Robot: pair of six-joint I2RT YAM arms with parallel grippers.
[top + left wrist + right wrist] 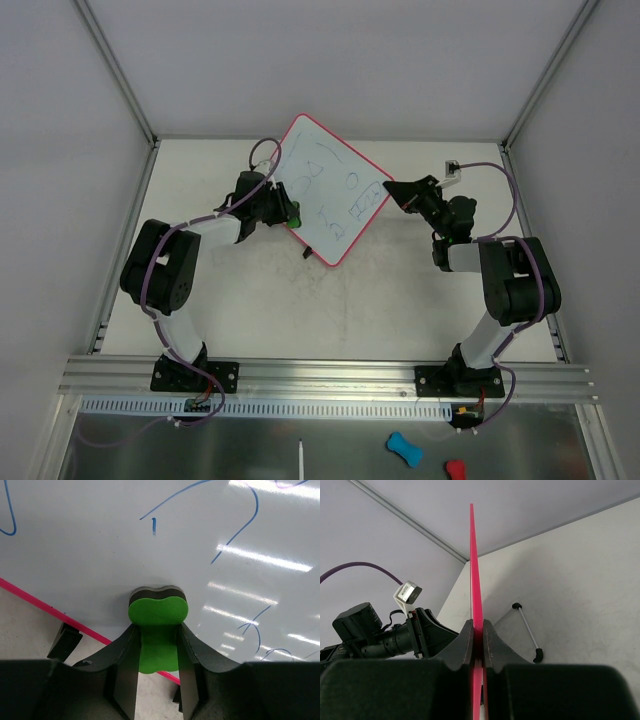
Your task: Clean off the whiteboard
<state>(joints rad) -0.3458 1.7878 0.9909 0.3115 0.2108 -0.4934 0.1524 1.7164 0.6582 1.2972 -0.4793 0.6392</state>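
Left end effector (157,635) clenches a green eraser (158,612) against the whiteboard (330,190), which the right end effector (477,630), clamped on its pink edge, holds tilted over the mid-counter (350,320); blue scribbles (352,182) cover it, so erasing looks barely begun.

Bright, even overhead light; soft shadows on the bench (400,300). Left wrist: streaky glare across the whiteboard (100,545). Right wrist: right gripper (477,630) dark, out of focus.
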